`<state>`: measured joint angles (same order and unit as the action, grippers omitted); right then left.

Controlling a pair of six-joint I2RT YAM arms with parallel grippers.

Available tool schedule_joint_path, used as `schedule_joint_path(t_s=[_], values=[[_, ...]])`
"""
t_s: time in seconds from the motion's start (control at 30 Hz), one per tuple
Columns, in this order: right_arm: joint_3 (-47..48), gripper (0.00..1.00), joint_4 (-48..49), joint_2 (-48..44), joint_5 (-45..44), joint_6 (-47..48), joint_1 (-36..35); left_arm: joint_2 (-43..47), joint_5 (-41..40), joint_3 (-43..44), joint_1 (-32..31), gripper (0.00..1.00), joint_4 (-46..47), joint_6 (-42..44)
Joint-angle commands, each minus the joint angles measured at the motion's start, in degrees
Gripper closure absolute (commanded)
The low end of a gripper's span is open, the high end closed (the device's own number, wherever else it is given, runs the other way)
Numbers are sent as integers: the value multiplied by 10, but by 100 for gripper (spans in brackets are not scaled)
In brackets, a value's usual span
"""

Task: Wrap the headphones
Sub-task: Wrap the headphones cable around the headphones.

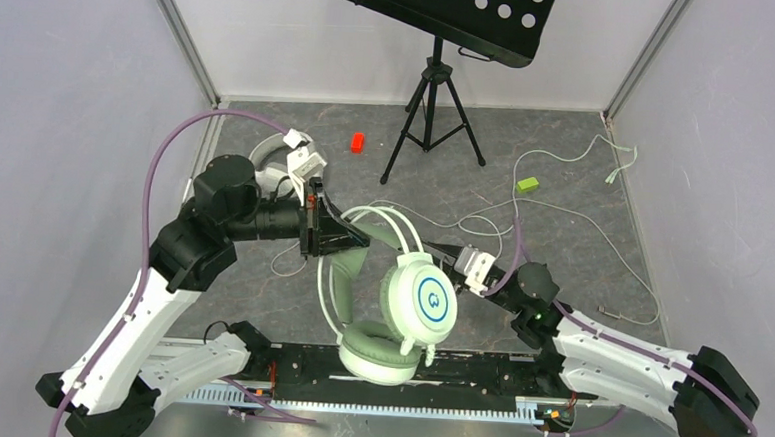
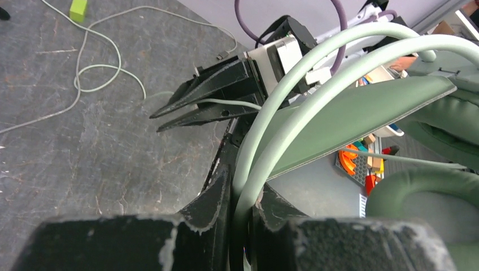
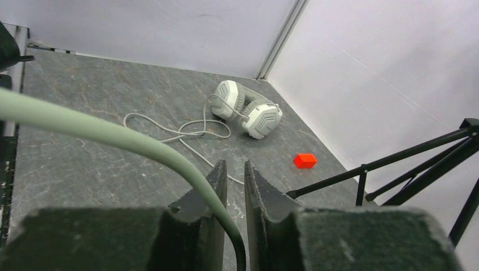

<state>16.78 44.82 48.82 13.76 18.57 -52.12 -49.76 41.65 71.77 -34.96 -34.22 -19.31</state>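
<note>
Winding stage: our left tool (image 2: 243,195) clenches the headband (image 2: 350,113) of the mint headphones (image 1: 414,300), the right tool (image 3: 234,166) straddles the cable (image 2: 231,102), pinch unconfirmed; next we loop it round the band.

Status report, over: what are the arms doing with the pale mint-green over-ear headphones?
Left gripper shut on mint-green headphones at headband, held up. Right gripper jaws slightly apart around thin pale cable, grip unclear. White-grey headset lies apart, back left.
</note>
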Motion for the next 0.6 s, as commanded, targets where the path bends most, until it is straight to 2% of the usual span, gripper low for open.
schedule_joint_path(t_s=[0.0, 0.17, 0.4, 0.57], values=[[21, 80, 72, 23, -21, 20, 0, 15, 45, -6, 0, 82, 1, 12], [38, 82, 78, 44, -35, 38, 2, 10, 54, -20, 0, 82, -42, 64], [78, 84, 29, 48, -40, 67, 9, -8, 58, -29, -1, 83, -76, 140], [108, 86, -66, 32, -52, 81, 16, -40, -56, -6, -8, 84, -151, 233]])
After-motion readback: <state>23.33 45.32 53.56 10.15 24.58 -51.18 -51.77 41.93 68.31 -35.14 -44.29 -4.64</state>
